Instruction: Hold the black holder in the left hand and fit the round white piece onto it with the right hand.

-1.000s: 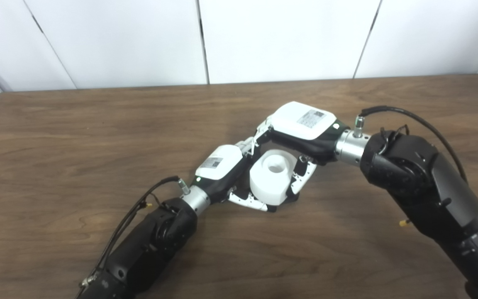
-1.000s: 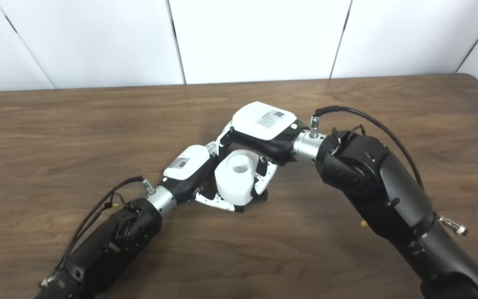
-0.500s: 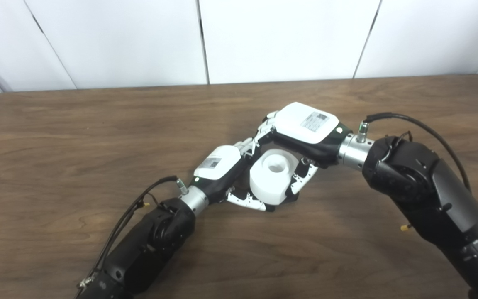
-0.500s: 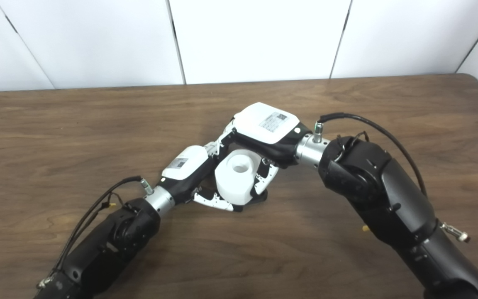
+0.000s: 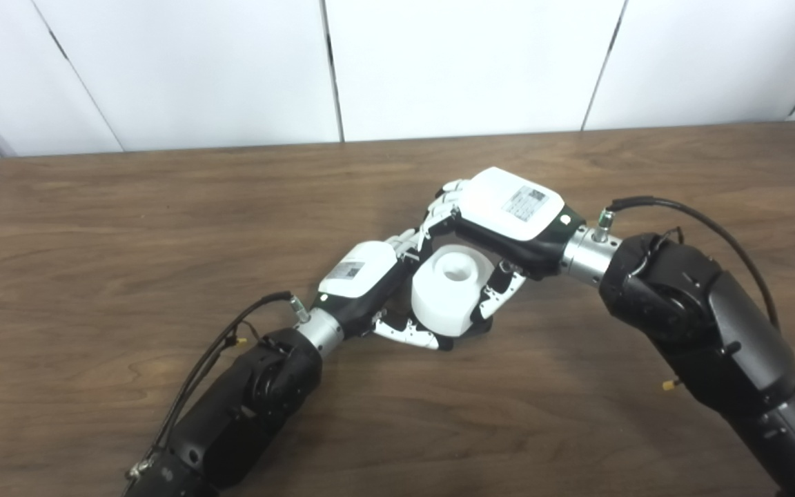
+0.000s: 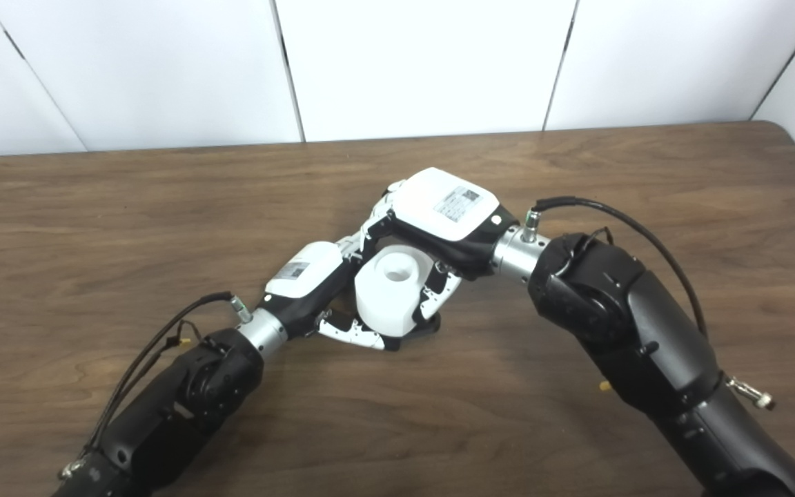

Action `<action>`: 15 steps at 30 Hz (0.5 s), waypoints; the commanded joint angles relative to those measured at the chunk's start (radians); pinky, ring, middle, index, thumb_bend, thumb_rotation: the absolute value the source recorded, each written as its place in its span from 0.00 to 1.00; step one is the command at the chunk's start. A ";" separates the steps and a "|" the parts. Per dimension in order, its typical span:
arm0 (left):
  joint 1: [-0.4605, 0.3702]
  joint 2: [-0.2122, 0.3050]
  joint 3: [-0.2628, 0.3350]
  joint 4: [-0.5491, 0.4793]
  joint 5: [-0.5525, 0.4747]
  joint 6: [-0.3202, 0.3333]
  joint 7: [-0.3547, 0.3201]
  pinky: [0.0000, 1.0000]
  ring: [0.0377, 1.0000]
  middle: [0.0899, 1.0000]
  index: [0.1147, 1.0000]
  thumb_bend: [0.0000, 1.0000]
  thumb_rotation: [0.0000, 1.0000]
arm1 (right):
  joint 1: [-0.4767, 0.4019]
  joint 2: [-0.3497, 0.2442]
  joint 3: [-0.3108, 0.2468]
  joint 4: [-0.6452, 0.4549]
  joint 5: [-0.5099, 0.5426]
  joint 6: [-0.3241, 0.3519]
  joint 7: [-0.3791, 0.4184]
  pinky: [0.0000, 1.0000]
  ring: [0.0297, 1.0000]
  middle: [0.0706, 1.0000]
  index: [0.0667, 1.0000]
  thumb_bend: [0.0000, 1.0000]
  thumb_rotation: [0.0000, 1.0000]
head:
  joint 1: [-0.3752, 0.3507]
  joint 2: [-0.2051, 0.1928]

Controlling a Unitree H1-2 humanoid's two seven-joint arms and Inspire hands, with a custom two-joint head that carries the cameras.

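The round white piece [image 5: 447, 293], a thick cylinder with a hole in its top, stands at the table's middle on the black holder [image 5: 472, 331]. Only a dark sliver of the holder shows under the piece's lower right. My left hand [image 5: 363, 276] reaches in from the lower left, its fingers curled round the base, shut on the holder. My right hand [image 5: 511, 210] covers the piece from the upper right. Its thumb [image 5: 497, 298] lies against the piece's right side, and its fingers [image 5: 439, 207] arch over the far side, touching the left hand.
The brown wooden table [image 5: 128, 228] stretches wide on both sides of the hands. White wall panels [image 5: 466, 62] stand behind its far edge. A black cable [image 5: 687, 210] loops off the right wrist, and another trails from the left wrist [image 5: 232, 338].
The right hand's fingers have lifted a little off the far side of the white piece, and its wrist has drifted slightly right. The view has shifted a little. The piece and left hand stay put.
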 commanded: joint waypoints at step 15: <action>0.055 0.016 -0.051 0.035 0.034 0.026 -0.112 0.97 1.00 0.99 0.42 0.52 0.07 | 0.007 -0.031 0.023 0.016 0.006 -0.076 0.045 0.83 0.76 0.64 0.44 0.53 0.13 | -0.002 0.009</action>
